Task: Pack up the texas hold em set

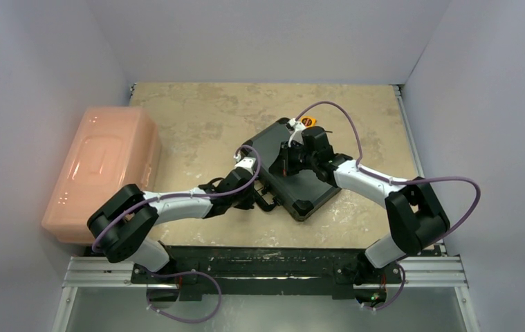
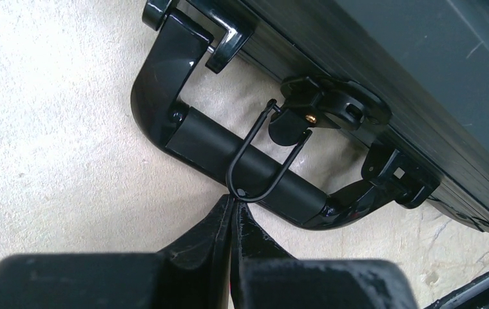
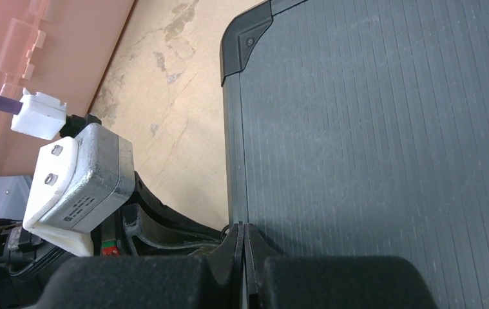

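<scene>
Left wrist view: your left fingers [image 2: 212, 241] are pressed together, tips touching the latch's wire loop [image 2: 254, 198] in front of the handle [image 2: 206, 143] of the shut case [image 2: 383, 58]. Your right fingers [image 3: 229, 248] are pressed together too, at the lid's edge. The case lies mid-table [image 1: 197, 117], right of the pink bin [image 1: 100, 166].

Closed black case [image 1: 294, 188] lies askew, pink bin [image 1: 104, 169] well to its left.
</scene>
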Controlling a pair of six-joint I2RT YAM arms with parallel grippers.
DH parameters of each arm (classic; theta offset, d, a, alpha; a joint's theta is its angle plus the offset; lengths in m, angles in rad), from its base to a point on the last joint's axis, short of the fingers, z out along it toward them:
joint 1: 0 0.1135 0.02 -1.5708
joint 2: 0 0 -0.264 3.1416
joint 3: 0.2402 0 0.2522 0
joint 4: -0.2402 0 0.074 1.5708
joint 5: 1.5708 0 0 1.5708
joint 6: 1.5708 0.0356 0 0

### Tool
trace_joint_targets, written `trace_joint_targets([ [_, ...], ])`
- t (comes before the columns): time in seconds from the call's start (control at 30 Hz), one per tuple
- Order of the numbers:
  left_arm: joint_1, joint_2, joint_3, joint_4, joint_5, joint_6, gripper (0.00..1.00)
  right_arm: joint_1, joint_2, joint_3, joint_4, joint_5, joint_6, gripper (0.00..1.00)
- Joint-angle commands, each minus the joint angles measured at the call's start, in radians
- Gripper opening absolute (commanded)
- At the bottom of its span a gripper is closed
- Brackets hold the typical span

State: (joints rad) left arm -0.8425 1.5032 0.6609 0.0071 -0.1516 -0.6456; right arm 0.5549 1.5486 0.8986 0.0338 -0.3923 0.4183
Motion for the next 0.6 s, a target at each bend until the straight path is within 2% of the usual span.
trace_joint_targets([
  [0.0,0.012,-0.028,0.042,0.070,0.015,0.030,0.00,0.014,0.085,-0.110,-0.260,0.073,-0.016,0.01],
  [0.57,0.030,-0.048,0.069,0.113,0.056,0.075,0.00,0.018,0.087,-0.155,-0.234,0.087,0.020,0.00],
])
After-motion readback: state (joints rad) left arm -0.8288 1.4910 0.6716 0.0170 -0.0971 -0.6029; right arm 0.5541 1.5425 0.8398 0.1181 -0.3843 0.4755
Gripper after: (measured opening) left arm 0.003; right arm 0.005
